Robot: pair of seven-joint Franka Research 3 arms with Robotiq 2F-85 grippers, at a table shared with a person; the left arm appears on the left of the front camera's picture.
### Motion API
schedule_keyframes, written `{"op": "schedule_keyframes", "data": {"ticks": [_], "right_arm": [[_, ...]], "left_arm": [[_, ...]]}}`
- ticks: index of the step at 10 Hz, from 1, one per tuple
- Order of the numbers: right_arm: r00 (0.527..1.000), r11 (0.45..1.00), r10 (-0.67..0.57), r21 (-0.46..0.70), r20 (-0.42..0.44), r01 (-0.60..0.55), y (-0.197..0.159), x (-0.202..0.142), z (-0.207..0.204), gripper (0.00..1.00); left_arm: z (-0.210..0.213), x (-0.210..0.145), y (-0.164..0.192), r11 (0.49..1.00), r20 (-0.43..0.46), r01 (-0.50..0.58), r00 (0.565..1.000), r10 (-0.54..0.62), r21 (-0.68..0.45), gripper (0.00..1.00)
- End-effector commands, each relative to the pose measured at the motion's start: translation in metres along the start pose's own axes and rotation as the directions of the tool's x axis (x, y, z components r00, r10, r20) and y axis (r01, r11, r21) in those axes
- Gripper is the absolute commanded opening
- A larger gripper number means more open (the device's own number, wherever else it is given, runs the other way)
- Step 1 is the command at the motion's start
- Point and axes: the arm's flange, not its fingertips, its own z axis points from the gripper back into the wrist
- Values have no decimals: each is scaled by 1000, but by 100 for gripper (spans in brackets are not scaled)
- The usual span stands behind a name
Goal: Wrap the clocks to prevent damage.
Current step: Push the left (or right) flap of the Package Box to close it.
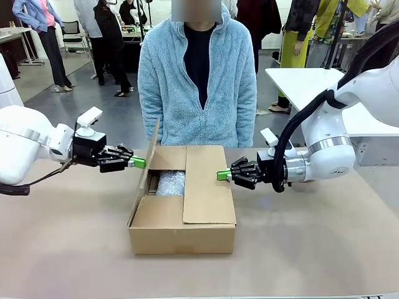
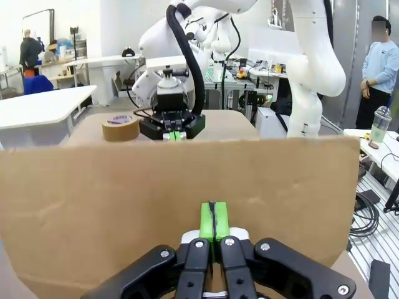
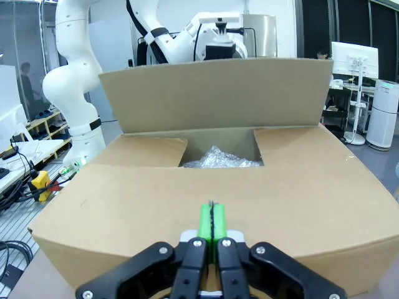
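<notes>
The clocks (image 1: 169, 184) lie as a bundle in clear bubble wrap inside an open brown cardboard box (image 1: 181, 240) at the table's middle. In the right wrist view the clocks (image 3: 219, 158) show through the gap between the flaps. My left gripper (image 1: 138, 162) is shut and empty, its green tips against the outer side of the box's upright left flap (image 1: 149, 156). The left wrist view has the left gripper (image 2: 214, 221) pressed to that flap (image 2: 124, 205). My right gripper (image 1: 222, 175) is shut and empty, its tips resting on the folded-down right flap (image 1: 206, 187); my right gripper (image 3: 211, 221) sits low over the cardboard.
A person in a light blue fleece (image 1: 196, 81) stands at the far side behind the box, hands out of sight. A brown tape roll (image 2: 121, 128) lies on the table beyond the box in the left wrist view. Bare tabletop (image 1: 312, 249) surrounds the box.
</notes>
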Motion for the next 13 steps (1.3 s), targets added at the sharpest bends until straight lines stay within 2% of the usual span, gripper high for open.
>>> {"op": "schedule_keyframes", "data": {"ticks": [1,6,13], "right_arm": [[1000,1000,-10,-15,3,10,1,-4,-2,1],[1000,1000,-10,-15,3,10,1,-4,-2,1],[1000,1000,-10,-15,3,10,1,-4,-2,1]], "left_arm": [[-12,-13,11,1000,-8,15,1000,-14,15,0],[-23,-30,26,1000,-51,-3,999,3,-3,0],[-17,-51,22,1000,-127,-15,992,15,4,0]]}}
